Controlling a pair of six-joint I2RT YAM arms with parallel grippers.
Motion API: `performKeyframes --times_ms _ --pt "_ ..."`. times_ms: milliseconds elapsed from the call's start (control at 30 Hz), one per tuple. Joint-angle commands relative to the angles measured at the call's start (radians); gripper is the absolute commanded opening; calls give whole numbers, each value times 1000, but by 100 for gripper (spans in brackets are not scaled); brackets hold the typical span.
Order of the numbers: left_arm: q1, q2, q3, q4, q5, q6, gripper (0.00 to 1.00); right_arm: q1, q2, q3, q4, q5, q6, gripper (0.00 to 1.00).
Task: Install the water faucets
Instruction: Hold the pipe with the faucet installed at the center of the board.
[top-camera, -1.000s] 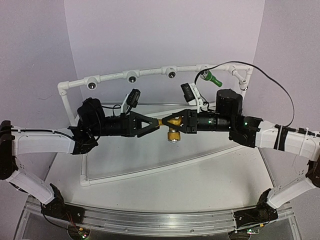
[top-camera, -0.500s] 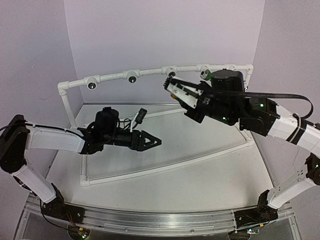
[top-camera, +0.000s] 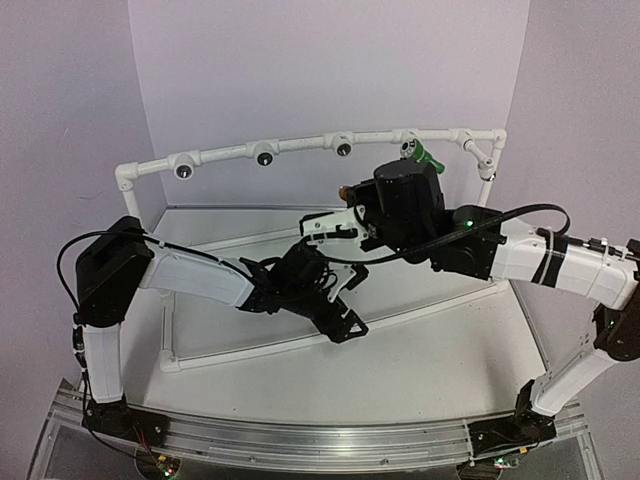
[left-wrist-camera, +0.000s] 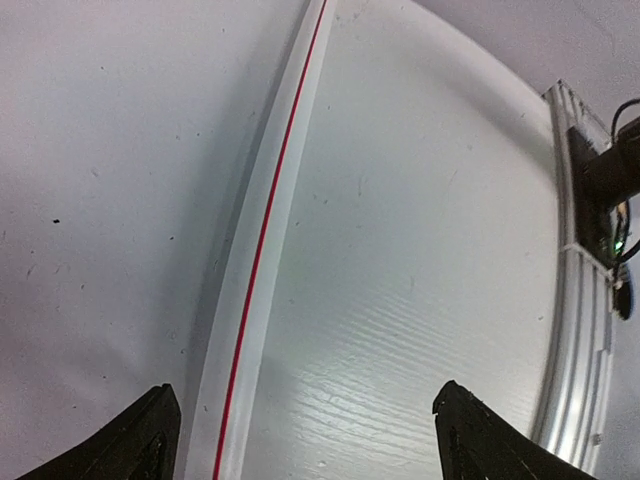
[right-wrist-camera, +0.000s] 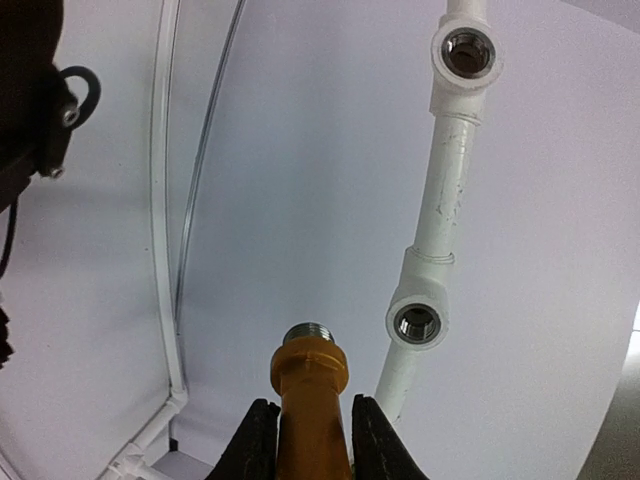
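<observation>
Nearest, at six o'clock in the top view, an aluminium rail (top-camera: 300, 440) edges the white bench (top-camera: 430, 350) and carries both arm bases. Just beyond it the left arm (top-camera: 190, 275) reaches toward three o'clock. The left jaws hang low over the middle of the bench, spread wide with nothing between them. In the left wrist view only two dark fingertips (left-wrist-camera: 140, 445) show, cut off by the bottom edge. They sit over a white strip (left-wrist-camera: 262, 250) with a red line that runs toward twelve o'clock. The bench is scuffed and speckled with small dark marks.

Farther back, the right arm (top-camera: 540, 255) comes in from three o'clock. The right jaws are closed on the yellow faucet (right-wrist-camera: 310, 400), its threaded end pointing away from the wrist. From above, the bulk of the wrist hides most of that grip, and only a brownish tip shows at its nine o'clock. In the right wrist view the handle end is cut off at the bottom edge. The threaded end is apart from the white pipe frame (right-wrist-camera: 432, 220), whose two open sockets (right-wrist-camera: 416, 322) lie toward two o'clock of it.

At the back, the frame's top rail arcs from nine to one o'clock. The green faucet (top-camera: 426, 156) sticks out of it at one o'clock; whether it is fully seated cannot be told. Plain lilac walls (top-camera: 300, 70) close the room behind.
</observation>
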Motion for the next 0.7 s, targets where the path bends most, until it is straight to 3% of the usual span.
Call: performKeyframes --times_ms 0,200,400,667 --pt "-16 66 80 -97 -73 160 91 -1 -16 -90 332 46 -276 0" --pt "-29 150 108 -137 -72 255 85 -20 1 -65 359 46 -356 0" --pt "-43 199 108 -156 -98 264 65 -40 18 -87 445 24 -435 0" --pt "-45 211 78 -155 -115 269 28 -94 71 -60 527 15 -493 0"
